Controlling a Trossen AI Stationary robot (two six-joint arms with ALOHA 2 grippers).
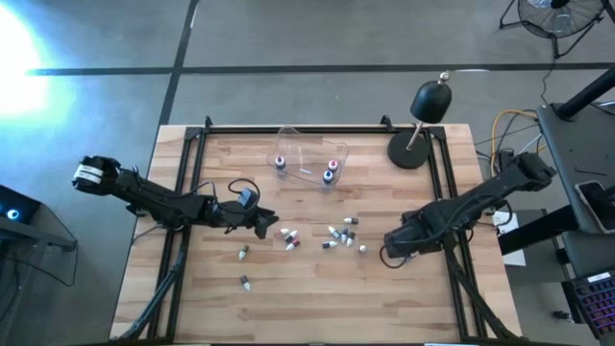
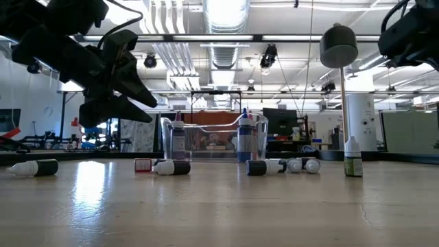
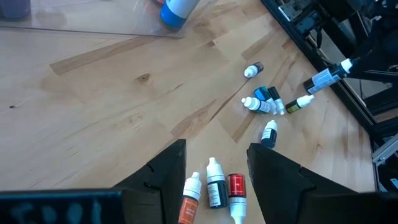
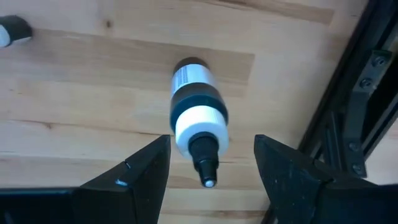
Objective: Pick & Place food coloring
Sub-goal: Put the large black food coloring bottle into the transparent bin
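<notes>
You see the left gripper [image 1: 264,224] hanging above the middle of the wooden counter [image 1: 317,308]; its jaws stand partly open and hold nothing. In the left wrist view three small food coloring bottles [image 3: 216,191] lie side by side between its two fingers [image 3: 163,175]: one orange, one dark, one red. A loose group of more bottles [image 1: 341,235] lies near the centre of the counter, between the two arms, and two single bottles [image 1: 244,254] lie apart, nearer to the front edge. The clear tub [image 1: 309,154] at the back holds some larger bottles standing upright. The right gripper [image 1: 392,252] is at the right side, jaws open too and empty. In the right wrist view one dark upright bottle [image 4: 196,112] with a pale cap stands between them.
</notes>
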